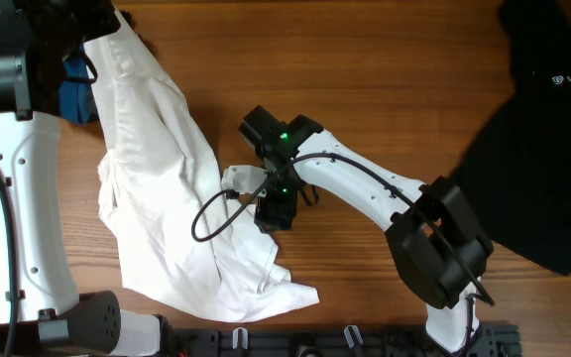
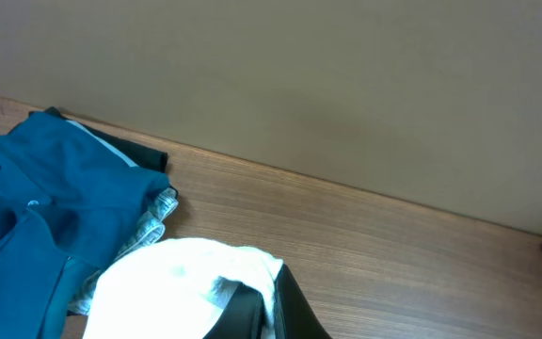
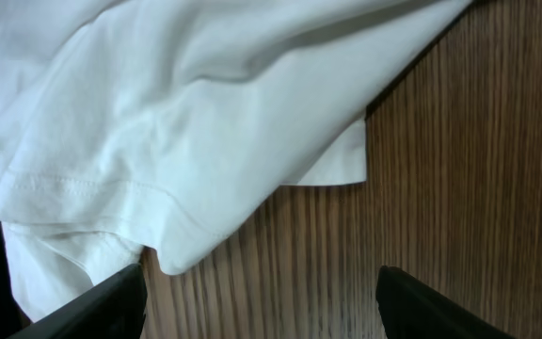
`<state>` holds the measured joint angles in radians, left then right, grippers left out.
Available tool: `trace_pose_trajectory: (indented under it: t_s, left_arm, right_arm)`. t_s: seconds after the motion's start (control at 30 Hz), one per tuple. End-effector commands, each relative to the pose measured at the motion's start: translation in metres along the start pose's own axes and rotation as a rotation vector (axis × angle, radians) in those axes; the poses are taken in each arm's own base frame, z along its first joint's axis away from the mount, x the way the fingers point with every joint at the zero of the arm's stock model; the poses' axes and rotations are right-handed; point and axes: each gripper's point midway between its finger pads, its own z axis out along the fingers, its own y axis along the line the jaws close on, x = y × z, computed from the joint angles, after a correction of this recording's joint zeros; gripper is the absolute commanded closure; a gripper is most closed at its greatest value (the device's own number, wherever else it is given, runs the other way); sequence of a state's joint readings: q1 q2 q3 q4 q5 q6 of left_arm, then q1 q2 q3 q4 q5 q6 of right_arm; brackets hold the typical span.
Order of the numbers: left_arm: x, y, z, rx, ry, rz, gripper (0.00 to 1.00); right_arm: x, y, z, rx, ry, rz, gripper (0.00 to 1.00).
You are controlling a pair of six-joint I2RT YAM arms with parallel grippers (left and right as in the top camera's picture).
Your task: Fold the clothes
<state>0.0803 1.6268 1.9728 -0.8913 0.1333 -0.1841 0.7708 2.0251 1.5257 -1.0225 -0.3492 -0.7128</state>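
Pinches shirt (image 1: 157,149) in left gripper (image 2: 257,306), holds right gripper (image 3: 260,282) spread by hem (image 3: 172,221); risks closing on bare table (image 3: 440,188), missing cloth

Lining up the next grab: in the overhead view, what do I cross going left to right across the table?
blue garment → white T-shirt → right gripper → black garment
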Motion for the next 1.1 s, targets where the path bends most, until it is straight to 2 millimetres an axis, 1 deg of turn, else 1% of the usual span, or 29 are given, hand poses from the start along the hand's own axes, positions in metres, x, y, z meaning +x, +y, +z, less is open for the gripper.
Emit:
trace_pose_trajectory:
  t_s: [0.0, 0.03, 0.07, 0.1, 0.13, 0.17, 0.2, 0.23, 0.27, 0.3, 0.33, 0.37, 0.4, 0.43, 0.5, 0.57, 0.67, 0.7, 0.77, 0.8, 0.87, 0.97, 1.0, 1.03, 1.07]
  left_arm:
    - [-0.004, -0.008, -0.007, 0.027, -0.014, 0.018, 0.96]
    - [-0.004, -0.008, -0.007, 0.027, -0.014, 0.018, 0.96]
    - [-0.004, -0.008, -0.007, 0.027, -0.015, 0.018, 0.96]
    - [-0.004, -0.008, -0.007, 0.027, -0.013, 0.017, 0.96]
    - [-0.003, -0.007, -0.007, 0.026, -0.008, 0.017, 0.96]
    - [-0.001, -0.007, -0.007, 0.024, 0.000, 0.016, 0.96]
    - [0.000, -0.007, -0.007, 0.023, 0.003, 0.016, 0.96]
    - [0.000, -0.007, -0.007, 0.023, 0.003, 0.016, 0.96]
    - [0.000, -0.007, -0.007, 0.023, 0.003, 0.022, 0.96]
    - [0.000, -0.006, -0.007, 0.021, 0.001, 0.024, 0.96]
    - [-0.001, -0.005, -0.007, 0.014, 0.000, 0.023, 0.96]
    - [-0.001, -0.004, -0.007, 0.009, -0.001, 0.026, 0.96]
    - [-0.002, 0.000, -0.007, -0.014, -0.006, 0.026, 0.96]
    - [-0.002, 0.001, -0.007, -0.020, -0.007, 0.026, 0.96]
    - [-0.002, 0.002, -0.007, -0.023, -0.009, 0.025, 0.96]
    - [-0.002, 0.001, -0.007, -0.022, -0.008, 0.025, 0.96]
    - [-0.002, 0.001, -0.007, -0.022, -0.008, 0.021, 0.96]
    - [-0.002, 0.001, -0.007, -0.022, -0.007, 0.021, 0.96]
    - [-0.001, 0.002, -0.007, -0.023, -0.003, 0.021, 0.96]
    - [0.000, 0.002, -0.007, -0.024, 0.001, 0.020, 0.96]
    - [0.001, 0.002, -0.007, -0.026, 0.006, 0.020, 0.96]
    - [0.002, 0.002, -0.007, -0.026, 0.007, 0.020, 0.96]
    - [0.002, 0.002, -0.007, -0.026, 0.007, 0.020, 0.96]
    - [0.002, 0.002, -0.007, -0.026, 0.006, 0.020, 0.96]
    - [0.001, 0.002, -0.007, -0.027, 0.005, 0.020, 0.96]
  right_arm:
    - [-0.012, 0.013, -0.009, -0.021, -0.027, -0.084, 0.21]
    - [-0.013, 0.016, -0.015, -0.027, -0.020, -0.066, 0.17]
    - [-0.023, 0.014, -0.034, -0.008, -0.034, 0.030, 0.13]
    - [-0.031, 0.010, -0.048, 0.022, -0.044, 0.100, 0.11]
    - [-0.045, 0.004, -0.072, 0.062, -0.080, 0.189, 0.09]
    - [-0.066, 0.004, -0.094, 0.067, -0.158, 0.203, 0.05]
    - [-0.085, 0.008, -0.107, 0.043, -0.234, 0.179, 0.03]
    - [-0.095, 0.005, -0.111, 0.053, -0.276, 0.167, 0.01]
    - [-0.095, 0.002, -0.110, 0.062, -0.278, 0.166, 0.00]
    - [-0.092, -0.002, -0.103, 0.063, -0.262, 0.184, 0.00]
    - [-0.084, -0.009, -0.094, 0.064, -0.228, 0.242, 0.01]
    - [-0.076, -0.013, -0.084, 0.047, -0.201, 0.286, 0.00]
    - [-0.065, -0.018, -0.068, 0.020, -0.162, 0.364, 0.00]
    - [-0.057, -0.020, -0.056, 0.002, -0.132, 0.409, 0.01]
    - [-0.039, -0.018, -0.032, -0.039, -0.060, 0.474, 0.00]
    - [-0.027, -0.012, -0.023, -0.070, -0.001, 0.525, 0.00]
    - [-0.007, 0.003, -0.016, -0.129, 0.102, 0.556, 0.01]
    - [-0.005, 0.007, -0.011, -0.154, 0.119, 0.553, 0.02]
    - [-0.007, 0.014, 0.000, -0.200, 0.134, 0.529, 0.11]
    - [-0.005, 0.020, 0.009, -0.219, 0.163, 0.515, 0.14]
    - [0.000, 0.025, 0.019, -0.212, 0.214, 0.481, 0.14]
    - [-0.003, 0.022, 0.021, -0.197, 0.208, 0.452, 0.14]
    - [-0.003, 0.020, 0.022, -0.190, 0.205, 0.434, 0.11]
    - [-0.003, 0.014, 0.020, -0.159, 0.205, 0.397, 0.07]
    - [-0.002, 0.002, 0.019, -0.099, 0.211, 0.371, 0.07]
